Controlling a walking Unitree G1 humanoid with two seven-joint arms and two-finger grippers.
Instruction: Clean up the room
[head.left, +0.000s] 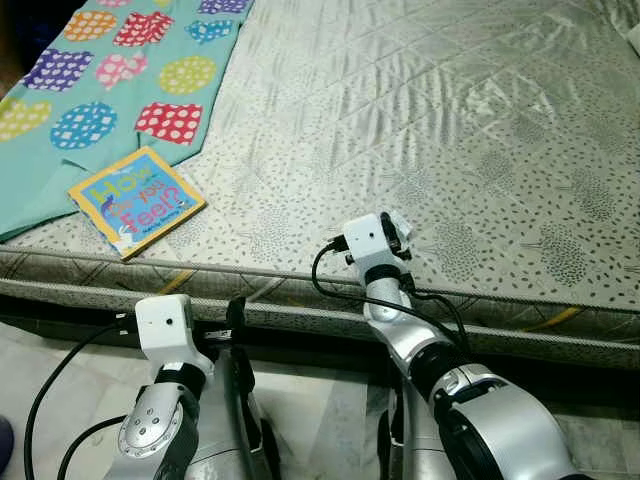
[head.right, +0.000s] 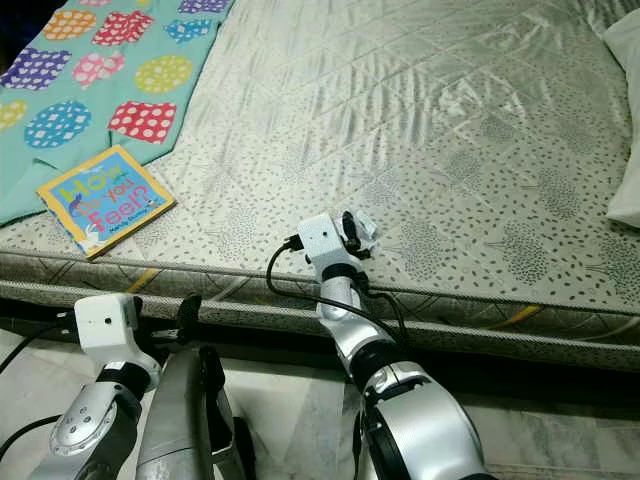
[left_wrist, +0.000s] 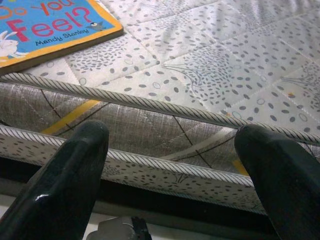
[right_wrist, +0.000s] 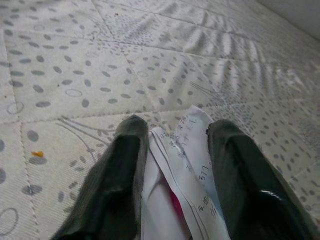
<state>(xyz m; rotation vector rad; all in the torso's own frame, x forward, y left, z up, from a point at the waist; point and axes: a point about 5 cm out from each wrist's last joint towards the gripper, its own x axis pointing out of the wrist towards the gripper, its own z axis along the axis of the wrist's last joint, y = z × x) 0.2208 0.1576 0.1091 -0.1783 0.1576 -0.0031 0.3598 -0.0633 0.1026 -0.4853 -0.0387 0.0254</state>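
From the head views, a quilted mattress (head.left: 420, 120) spreads across the frame, with a teal dotted sheet (head.left: 120, 80) over its far left corner and a picture book (head.left: 137, 200) lying flat near the front edge, just beside the sheet. The right gripper (head.left: 398, 232) reaches over the front edge of the mattress, with a bit of white paper (head.right: 364, 226) showing at its tip. The left gripper (head.left: 236, 318) hangs lower, in front of the mattress side and below the book, over a pale tiled floor (head.left: 320, 400). A white pillow (head.right: 628, 150) sits at the right edge. In the left wrist view, the two fingers (left_wrist: 65, 185) stand wide apart with nothing between them; beyond them run the piped mattress edge and the book's corner (left_wrist: 55, 25), up on top and apart from the fingers. In the right wrist view, the fingers (right_wrist: 120, 180) are closed around a crumpled white paper (right_wrist: 187, 165) with handwriting and a pink patch on it, held just above the mattress surface; a tiny orange speck (right_wrist: 37, 154) lies on the fabric nearby.
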